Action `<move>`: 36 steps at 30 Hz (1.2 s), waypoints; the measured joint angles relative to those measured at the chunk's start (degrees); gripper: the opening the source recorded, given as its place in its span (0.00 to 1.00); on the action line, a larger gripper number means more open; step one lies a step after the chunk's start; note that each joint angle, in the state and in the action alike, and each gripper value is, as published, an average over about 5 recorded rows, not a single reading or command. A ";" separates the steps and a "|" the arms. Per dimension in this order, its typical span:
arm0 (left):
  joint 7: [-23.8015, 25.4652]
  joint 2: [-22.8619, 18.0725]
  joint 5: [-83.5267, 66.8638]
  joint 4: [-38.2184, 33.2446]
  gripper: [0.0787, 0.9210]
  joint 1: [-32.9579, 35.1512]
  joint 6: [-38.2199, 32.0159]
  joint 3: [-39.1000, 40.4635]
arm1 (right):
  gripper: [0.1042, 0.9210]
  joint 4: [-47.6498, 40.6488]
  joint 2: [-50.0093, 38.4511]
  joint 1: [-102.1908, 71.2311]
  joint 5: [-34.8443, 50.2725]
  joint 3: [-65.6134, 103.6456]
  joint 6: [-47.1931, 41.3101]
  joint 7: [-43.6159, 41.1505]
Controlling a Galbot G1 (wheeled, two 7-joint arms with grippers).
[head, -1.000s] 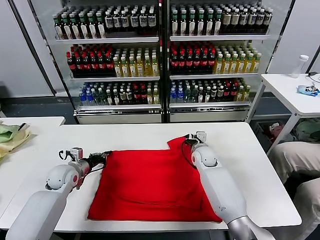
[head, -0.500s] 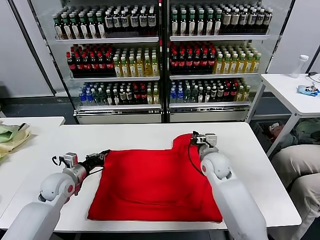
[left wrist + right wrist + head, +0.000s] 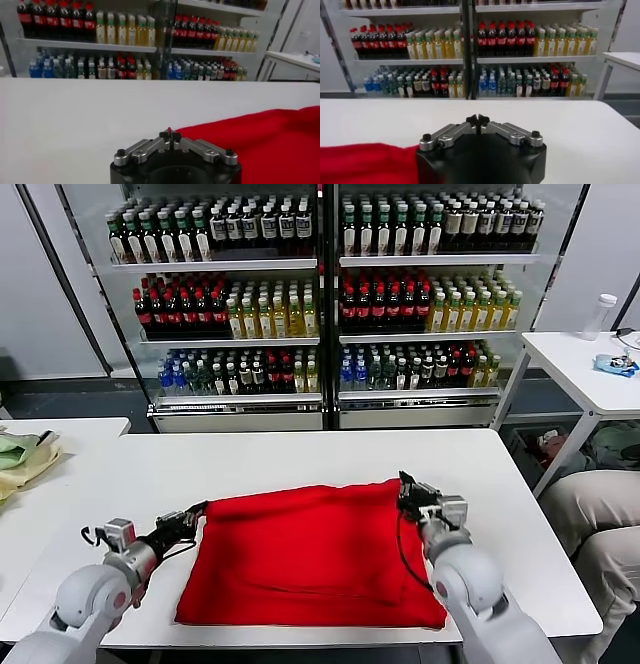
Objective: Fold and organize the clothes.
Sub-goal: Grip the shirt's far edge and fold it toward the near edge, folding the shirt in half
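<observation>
Currently the red T-shirt (image 3: 310, 554) is pinched at its far corners on the table (image 3: 300, 454) by closed fingers of the left gripper (image 3: 192, 514) and right gripper (image 3: 408, 489)

The red T-shirt (image 3: 310, 554) lies folded into a rough rectangle, plain side up; it sits at the desk's front edge, centred; its far edge is slightly raised and rumpled.
</observation>
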 measured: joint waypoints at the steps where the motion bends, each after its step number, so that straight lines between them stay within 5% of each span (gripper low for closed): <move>1: -0.02 0.11 -0.06 -0.40 0.00 0.70 -0.03 -0.45 | 0.01 0.85 -0.14 -0.90 0.00 0.30 -0.06 0.04; 23: 0.21 3.46 0.91 -10.47 0.02 13.90 6.26 -7.21 | 0.01 12.23 -0.39 -18.22 -1.57 5.78 -0.78 0.79; 36: -3.96 1.74 4.51 -15.42 0.43 16.21 8.35 -8.79 | 0.40 15.34 -0.64 -23.72 -2.36 9.40 -0.32 -0.20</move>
